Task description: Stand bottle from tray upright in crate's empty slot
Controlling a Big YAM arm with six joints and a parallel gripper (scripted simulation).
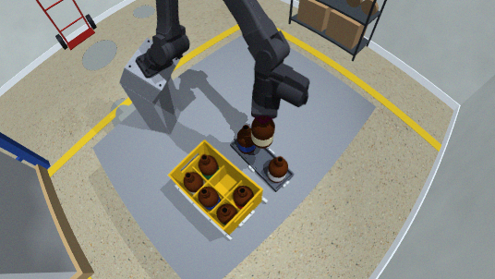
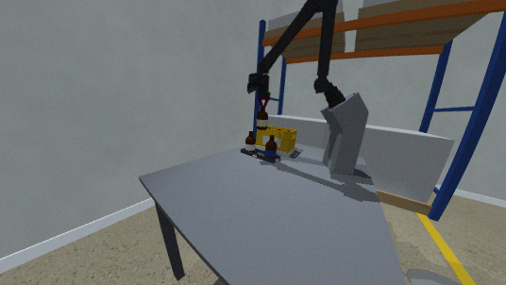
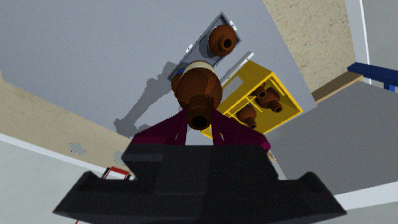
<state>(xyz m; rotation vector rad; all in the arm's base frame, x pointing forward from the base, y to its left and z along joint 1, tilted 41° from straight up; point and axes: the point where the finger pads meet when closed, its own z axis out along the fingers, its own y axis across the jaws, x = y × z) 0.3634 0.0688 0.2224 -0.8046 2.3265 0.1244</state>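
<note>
So the claw (image 1: 263,118) (image 2: 263,105) (image 3: 199,111) is closed on a bottle, basically. A brown bottle with a cream label (image 1: 262,132) (image 2: 262,120) (image 3: 199,90) is gripped by the neck between the dark magenta fingers, and it's held pretty much upright in mid-air, clear of the tray (image 1: 264,162) (image 2: 260,155) (image 3: 197,52). From the top view it's seen over the tray's end, right next to the blue-labelled bottle (image 1: 246,139) (image 2: 271,147) (image 3: 177,81).

That one is left standing on the tray, and a white-labelled bottle (image 1: 278,170) (image 2: 250,142) (image 3: 222,41) is stood at the other end, with a gap between the two.

The yellow crate (image 1: 204,144) (image 2: 289,142) (image 3: 260,71) is set near the tray on the grey surface (image 1: 323,115) (image 2: 264,203) (image 3: 100,50). Five of its six slots are filled with brown bottles, and the empty slot (image 1: 224,183) is the middle one of the row on the tray side. The held bottle isn't lined up over that slot. Both crate and tray look to be sat flat, no tilt seen. Whether either is nudged out of place can't be told.
</note>
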